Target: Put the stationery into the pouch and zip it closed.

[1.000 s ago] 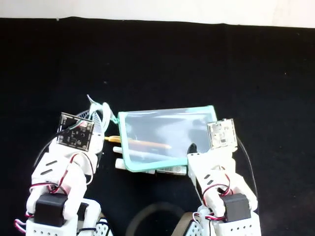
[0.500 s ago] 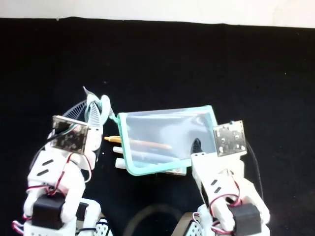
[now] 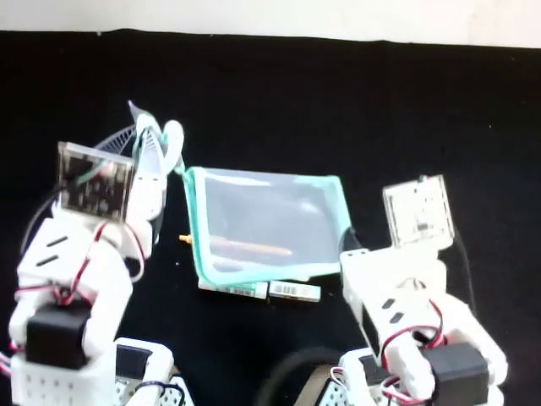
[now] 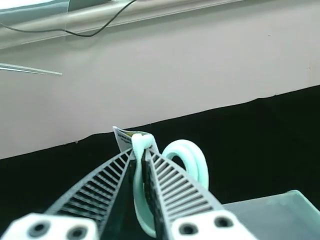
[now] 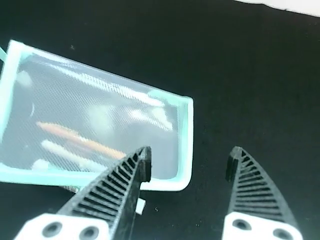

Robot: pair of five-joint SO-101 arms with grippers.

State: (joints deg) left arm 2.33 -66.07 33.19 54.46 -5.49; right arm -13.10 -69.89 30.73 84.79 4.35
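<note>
Where the high view looks down on the matte black table [image 3: 363, 110], the pouch [image 3: 270, 211] lies at the centre of the frame. It is a flat, round-cornered rectangle of translucent, finely meshed plastic edged in a mint-green band. Through its cloudy skin a slim orange pencil [image 3: 249, 248] shows, lying lengthwise in the lower half. Two short white sticks [image 3: 262, 290] with printed labels jut past the pouch's lower edge; whether they sit inside it or under it cannot be told. From the pouch's upper-left corner a soft mint loop strap [image 3: 173, 139] rises to the left gripper [image 3: 144, 123], in the upper left of the frame.

The left wrist view gives what the overhead one cannot. The ribbed fingers are pressed together to a narrow slit and pinch the rubbery strap between them, and its free part curls into a round ring beside the tips. A small white tag [image 4: 121, 135] sticks out at the fingertips, and a pale, smooth wall [image 4: 190, 65] rises behind the table's far edge.

The right wrist view shows the right gripper [image 5: 189, 159] spread wide and holding nothing, its pointed ribbed fingers framing the pouch's corner and bare cloth. In the high view that arm stands at the pouch's lower right. The mesh weave and a white pen [image 5: 62, 149] beside the pencil are plainer in the wrist view.
</note>
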